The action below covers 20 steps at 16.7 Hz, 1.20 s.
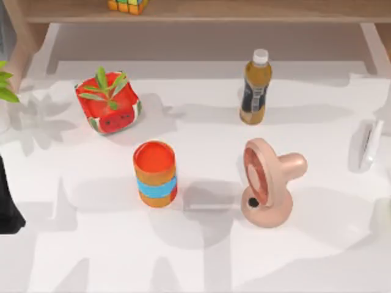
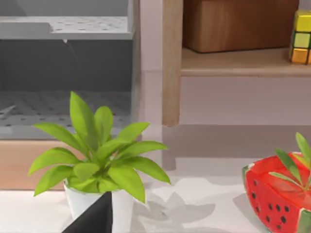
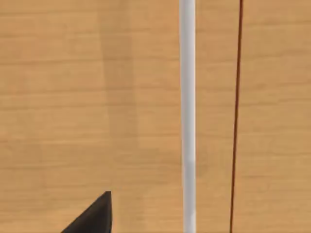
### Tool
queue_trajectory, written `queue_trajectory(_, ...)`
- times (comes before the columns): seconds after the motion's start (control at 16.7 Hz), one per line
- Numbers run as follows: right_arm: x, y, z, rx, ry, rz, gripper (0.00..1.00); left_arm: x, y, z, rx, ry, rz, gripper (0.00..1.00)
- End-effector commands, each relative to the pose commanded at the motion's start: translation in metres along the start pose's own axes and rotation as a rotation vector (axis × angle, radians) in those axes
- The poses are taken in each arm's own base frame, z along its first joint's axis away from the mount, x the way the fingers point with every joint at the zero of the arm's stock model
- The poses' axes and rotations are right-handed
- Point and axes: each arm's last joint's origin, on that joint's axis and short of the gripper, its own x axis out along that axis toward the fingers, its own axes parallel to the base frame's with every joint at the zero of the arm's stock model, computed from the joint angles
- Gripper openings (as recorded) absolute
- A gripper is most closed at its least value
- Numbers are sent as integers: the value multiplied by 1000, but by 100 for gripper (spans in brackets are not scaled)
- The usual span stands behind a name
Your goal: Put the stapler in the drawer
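At the left edge of the tabletop [image 1: 195, 268] we record the left arm [image 1: 8, 201] as a dark shape standing apart from every item. Its wrist view shows a dark part of the left tool [image 2: 95, 218] just before a potted plant [image 2: 97, 155] in a white pot. We cannot tell whether this tool is open or closed.

Next to the right, towards the far edge, stands a watermelon-patterned planter [image 1: 109, 104] with green leaves, upright. Nearer the middle stands an orange can [image 1: 155, 174] with a blue band, upright, with its open top showing. Above the far edge runs a wooden shelf [image 1: 244, 12] carrying a coloured cube [image 1: 128, 5].

Right of centre a pink fan [image 1: 267, 183] rests on its round base, well apart from the can. Beyond it, towards the far edge, a bottle [image 1: 255, 88] with a white cap and amber contents stands upright.

The stapler [image 1: 371, 144] is close to the right edge, a slim white tapered bar, well apart from fan and bottle. Nothing touches it.

In the right wrist view a dark part of the right tool [image 3: 95, 216] faces a wooden panel [image 3: 73, 97] crossed by a white bar [image 3: 187, 97]. We cannot tell whether this tool is open or closed.
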Motion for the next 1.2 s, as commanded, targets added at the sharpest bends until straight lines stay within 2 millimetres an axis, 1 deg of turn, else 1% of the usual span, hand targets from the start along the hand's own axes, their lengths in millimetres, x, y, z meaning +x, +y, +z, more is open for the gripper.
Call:
queue_trajectory(0.12, 3, 12, -6, -33, 0, 0, 100, 0, 0, 0, 0, 0, 0, 100)
queue_trajectory(0.24, 3, 17, -8, -42, 1, 2, 100, 0, 0, 0, 0, 0, 0, 100)
queue_trajectory(0.6, 4, 17, -6, -40, -2, 4, 100, 0, 0, 0, 0, 0, 0, 100)
queue_trajectory(0.96, 27, 17, -8, -42, 1, 2, 100, 0, 0, 0, 0, 0, 0, 100)
queue_trajectory(1.2, 28, 17, -8, -42, 1, 2, 100, 0, 0, 0, 0, 0, 0, 100)
